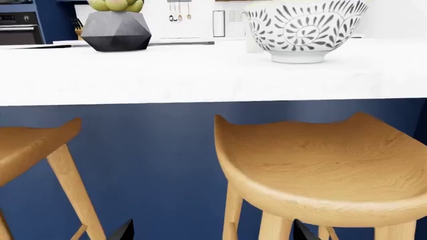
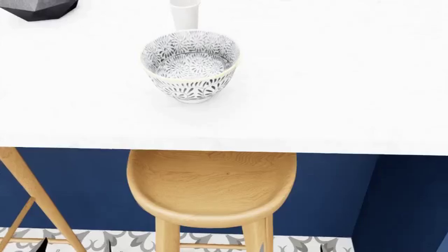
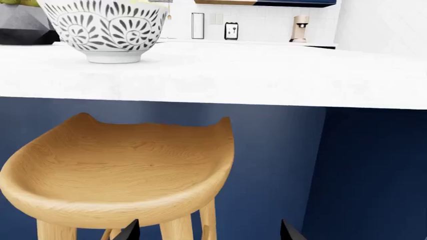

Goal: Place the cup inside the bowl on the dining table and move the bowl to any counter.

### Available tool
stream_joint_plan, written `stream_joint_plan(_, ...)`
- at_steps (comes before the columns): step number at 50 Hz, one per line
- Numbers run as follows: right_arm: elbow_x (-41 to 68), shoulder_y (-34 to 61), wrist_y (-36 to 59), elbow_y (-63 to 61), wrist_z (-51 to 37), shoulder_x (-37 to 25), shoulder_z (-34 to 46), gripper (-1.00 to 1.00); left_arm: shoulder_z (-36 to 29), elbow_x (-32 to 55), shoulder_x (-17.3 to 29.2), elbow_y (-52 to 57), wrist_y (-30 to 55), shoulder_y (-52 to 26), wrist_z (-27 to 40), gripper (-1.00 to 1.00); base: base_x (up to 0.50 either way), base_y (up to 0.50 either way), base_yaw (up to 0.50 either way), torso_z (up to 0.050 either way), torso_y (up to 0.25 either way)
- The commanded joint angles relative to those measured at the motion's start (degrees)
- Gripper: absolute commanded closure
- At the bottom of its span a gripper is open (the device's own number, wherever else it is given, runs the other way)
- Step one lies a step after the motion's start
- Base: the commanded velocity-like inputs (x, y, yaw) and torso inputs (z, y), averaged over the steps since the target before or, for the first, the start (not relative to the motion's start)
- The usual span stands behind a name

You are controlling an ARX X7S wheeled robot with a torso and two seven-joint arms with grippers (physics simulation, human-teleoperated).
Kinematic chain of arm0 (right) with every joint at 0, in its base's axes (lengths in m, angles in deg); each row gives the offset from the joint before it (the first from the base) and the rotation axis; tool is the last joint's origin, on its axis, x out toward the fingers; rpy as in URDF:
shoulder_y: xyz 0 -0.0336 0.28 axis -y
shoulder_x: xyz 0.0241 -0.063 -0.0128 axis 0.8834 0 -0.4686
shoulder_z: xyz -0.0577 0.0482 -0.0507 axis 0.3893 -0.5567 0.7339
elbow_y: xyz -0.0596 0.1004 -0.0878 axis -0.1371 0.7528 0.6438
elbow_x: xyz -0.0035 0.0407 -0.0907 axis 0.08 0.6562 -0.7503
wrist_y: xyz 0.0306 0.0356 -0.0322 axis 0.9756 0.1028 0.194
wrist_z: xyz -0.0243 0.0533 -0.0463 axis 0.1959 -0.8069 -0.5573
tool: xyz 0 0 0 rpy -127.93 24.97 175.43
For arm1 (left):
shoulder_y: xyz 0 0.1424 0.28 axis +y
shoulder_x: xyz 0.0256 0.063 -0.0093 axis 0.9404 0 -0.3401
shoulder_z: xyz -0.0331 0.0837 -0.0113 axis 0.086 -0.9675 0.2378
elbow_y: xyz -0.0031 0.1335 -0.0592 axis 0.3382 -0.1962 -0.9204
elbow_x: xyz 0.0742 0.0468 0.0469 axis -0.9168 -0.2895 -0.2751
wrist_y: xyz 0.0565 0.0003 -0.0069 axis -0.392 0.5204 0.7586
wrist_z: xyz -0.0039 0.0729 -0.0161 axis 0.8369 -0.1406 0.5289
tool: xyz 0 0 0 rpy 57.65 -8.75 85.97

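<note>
The black-and-white floral bowl stands upright and empty on a white top with a navy blue front. The white cup stands just behind the bowl, outside it. The left wrist view shows the bowl with the cup partly hidden behind it. The right wrist view shows only the bowl. My left gripper and right gripper are both open and empty. They hang low in front of the stools, below the top's edge and well short of the bowl.
A wooden stool stands under the edge right below the bowl. A second stool stands to its left. A dark grey faceted vase sits at the far left of the top. A back counter with appliances shows beyond.
</note>
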Motion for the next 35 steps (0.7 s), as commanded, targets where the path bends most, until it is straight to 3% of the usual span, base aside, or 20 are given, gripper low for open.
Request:
stream_joint_plan(1, 0.2, 0.1, -0.2, 0.0, -0.3, -0.2, 0.3, -1.0, -0.6, -1.0, 0.5, 0.5, -2.0, 0.2, 0.3, -1.0, 0.0, 0.0, 0.0, 0.05, 0.0)
stream_joint_plan(35, 1.3, 0.3, -0.6, 0.1, -1.0, -0.7, 0.7, -1.0, -1.4, -1.0, 1.2, 0.2, -2.5, -0.1, 1.5, -1.0, 0.0, 0.0, 0.0, 0.05, 0.0)
